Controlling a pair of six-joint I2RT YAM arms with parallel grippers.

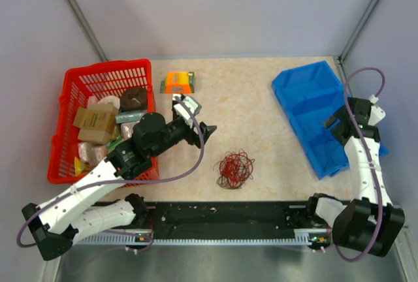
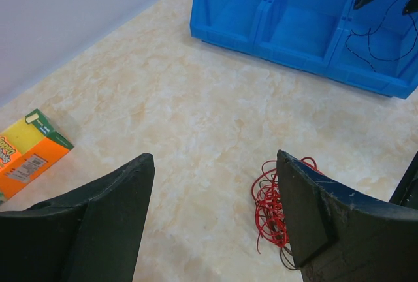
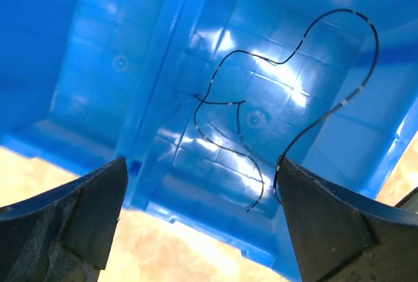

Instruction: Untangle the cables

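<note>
A small tangled bundle of thin red and dark cables (image 1: 235, 169) lies on the beige table in front of the arms; it also shows in the left wrist view (image 2: 271, 210), beside the right finger. My left gripper (image 1: 208, 132) is open and empty, up and left of the bundle, apart from it. A single thin black cable (image 3: 261, 119) lies loose inside the nearest compartment of the blue bin (image 1: 313, 115); it also shows in the left wrist view (image 2: 372, 40). My right gripper (image 1: 334, 124) is open over that compartment, with the cable's end close to its right finger (image 3: 326, 210).
A red basket (image 1: 72, 96) full of packaged goods stands at the left. An orange and green box (image 1: 178, 81) lies behind the left gripper; it also shows in the left wrist view (image 2: 29, 148). Grey walls close in the table at the back and sides.
</note>
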